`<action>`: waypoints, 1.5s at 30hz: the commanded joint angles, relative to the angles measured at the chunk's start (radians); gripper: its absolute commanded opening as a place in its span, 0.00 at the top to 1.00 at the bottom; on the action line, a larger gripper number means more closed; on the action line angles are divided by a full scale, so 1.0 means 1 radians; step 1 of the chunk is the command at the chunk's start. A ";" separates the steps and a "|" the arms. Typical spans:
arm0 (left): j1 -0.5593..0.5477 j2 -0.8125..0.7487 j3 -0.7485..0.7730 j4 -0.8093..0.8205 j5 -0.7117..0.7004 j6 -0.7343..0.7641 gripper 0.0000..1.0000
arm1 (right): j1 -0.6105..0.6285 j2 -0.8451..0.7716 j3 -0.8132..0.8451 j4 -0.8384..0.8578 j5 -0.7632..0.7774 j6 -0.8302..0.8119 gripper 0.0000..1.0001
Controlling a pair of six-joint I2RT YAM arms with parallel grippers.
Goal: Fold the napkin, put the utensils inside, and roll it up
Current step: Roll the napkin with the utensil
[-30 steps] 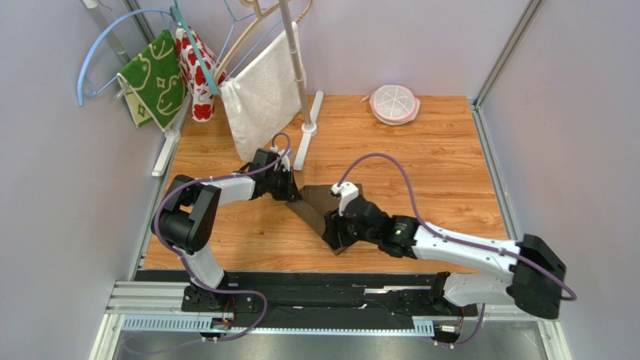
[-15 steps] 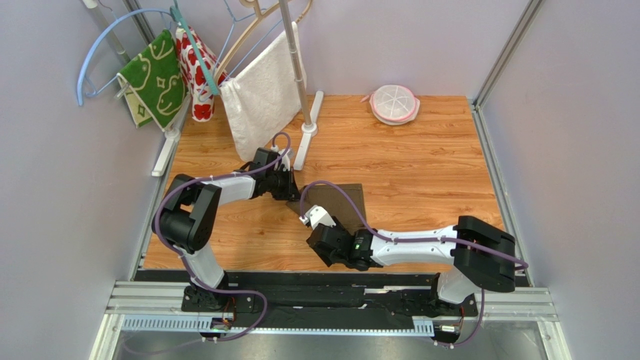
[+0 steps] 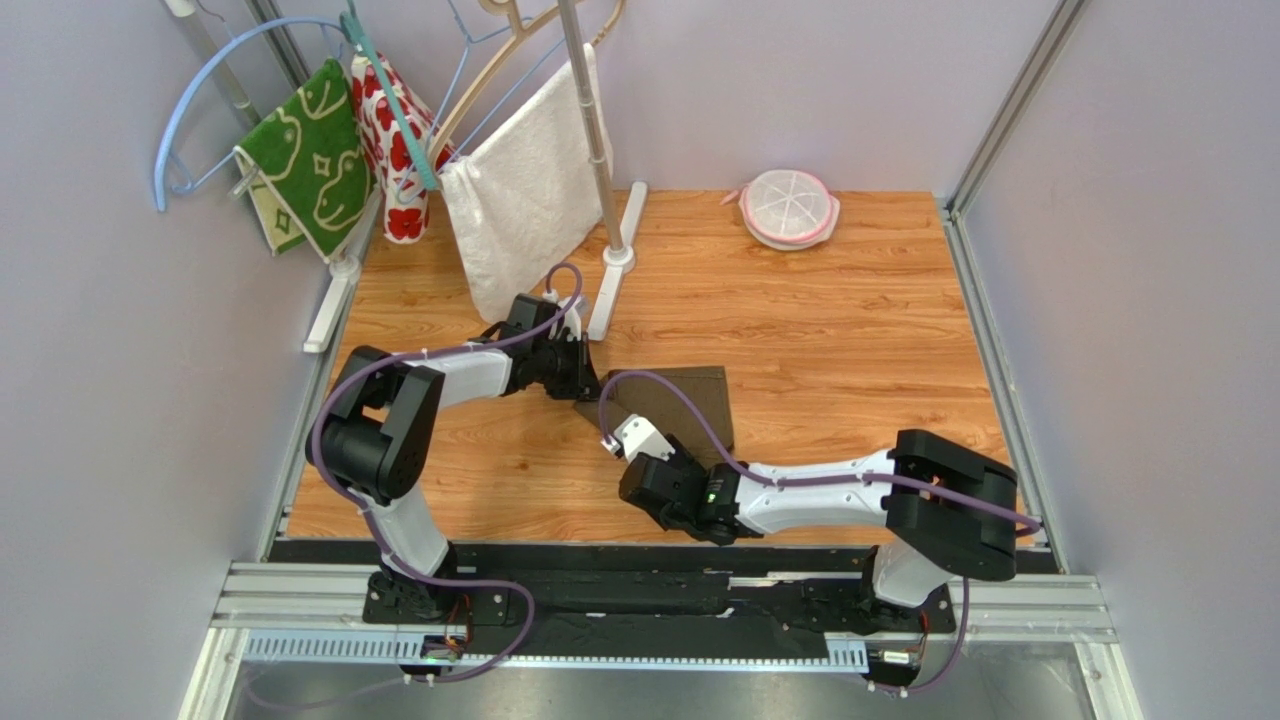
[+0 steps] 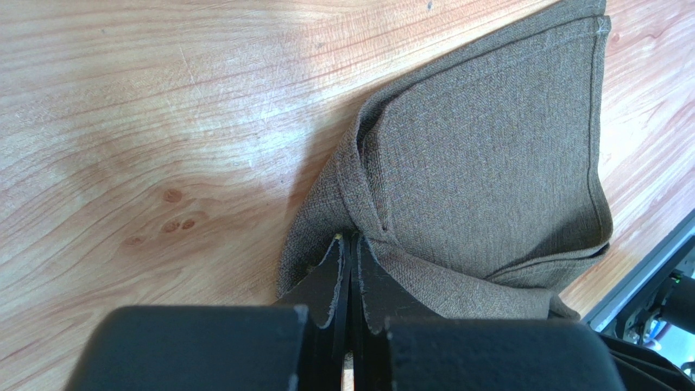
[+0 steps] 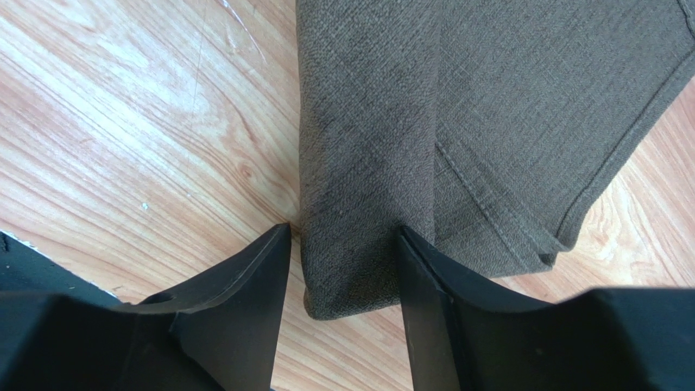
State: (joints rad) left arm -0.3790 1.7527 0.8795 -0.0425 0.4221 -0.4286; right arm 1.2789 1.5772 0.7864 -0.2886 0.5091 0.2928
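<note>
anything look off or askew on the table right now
The napkin is not lying flat: its corner is bunched and puckered where the shut left claw pinches it, and the folded layers overlap unevenly. Nothing looks spilled or damaged.

Left wrist view: the left gripper blocked the near edge of the napkin with its own body, the pinched bit of cloth vanished between its closed fingers, and the far corner ran off the top edge. Right wrist view: the cloth ran out past the top and right edges, and I could not tell whether the spread fingers of the right gripper pressed its sides or merely flanked them. Overhead: the right arm covered the napkin's near-left part, and both grippers' fingertips were too small to make out.
</note>
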 commanded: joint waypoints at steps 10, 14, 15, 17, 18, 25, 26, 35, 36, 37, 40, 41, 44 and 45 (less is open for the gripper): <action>0.000 -0.008 -0.017 -0.117 -0.100 0.031 0.73 | -0.147 -0.043 -0.151 0.129 -0.349 0.052 0.80; 0.000 -0.119 0.009 -0.169 -0.154 0.014 0.43 | -0.206 -0.051 -0.197 0.166 -0.493 0.055 0.84; 0.000 -0.137 0.013 -0.178 -0.187 0.011 0.41 | -0.214 -0.052 -0.210 0.173 -0.533 0.058 0.85; 0.002 -0.194 0.021 -0.197 -0.223 0.005 0.38 | -0.231 -0.046 -0.220 0.192 -0.595 0.058 0.85; 0.002 -0.211 0.019 -0.200 -0.255 0.002 0.37 | -0.251 -0.046 -0.225 0.197 -0.613 0.060 0.85; 0.002 -0.355 -0.117 -0.117 -0.321 -0.007 0.37 | -0.351 -0.026 -0.237 0.236 -0.787 0.071 0.87; 0.002 -0.389 -0.138 -0.079 -0.324 -0.010 0.37 | -0.374 -0.020 -0.237 0.241 -0.823 0.069 0.87; 0.002 -0.430 -0.251 0.085 -0.218 -0.016 0.44 | -0.444 0.049 -0.210 0.238 -0.929 0.057 0.88; 0.002 -0.429 -0.254 0.093 -0.212 -0.019 0.44 | -0.446 0.053 -0.208 0.238 -0.932 0.057 0.88; 0.002 -0.420 -0.258 0.105 -0.212 -0.021 0.47 | -0.447 0.061 -0.207 0.238 -0.934 0.058 0.88; 0.002 -0.397 -0.257 0.110 -0.209 -0.018 0.61 | -0.452 0.070 -0.205 0.238 -0.931 0.068 0.88; 0.002 -0.391 -0.258 0.109 -0.210 -0.019 0.65 | -0.460 0.070 -0.205 0.239 -0.931 0.071 0.88; 0.002 -0.364 -0.254 0.107 -0.206 -0.015 0.80 | -0.473 0.064 -0.208 0.241 -0.934 0.077 0.88; 0.002 -0.355 -0.254 0.102 -0.203 -0.013 0.82 | -0.477 0.064 -0.208 0.241 -0.937 0.075 0.88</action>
State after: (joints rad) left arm -0.3782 1.3682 0.6254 0.0216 0.1905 -0.4461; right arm 0.8085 1.5837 0.6292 0.1192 -0.4519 0.3752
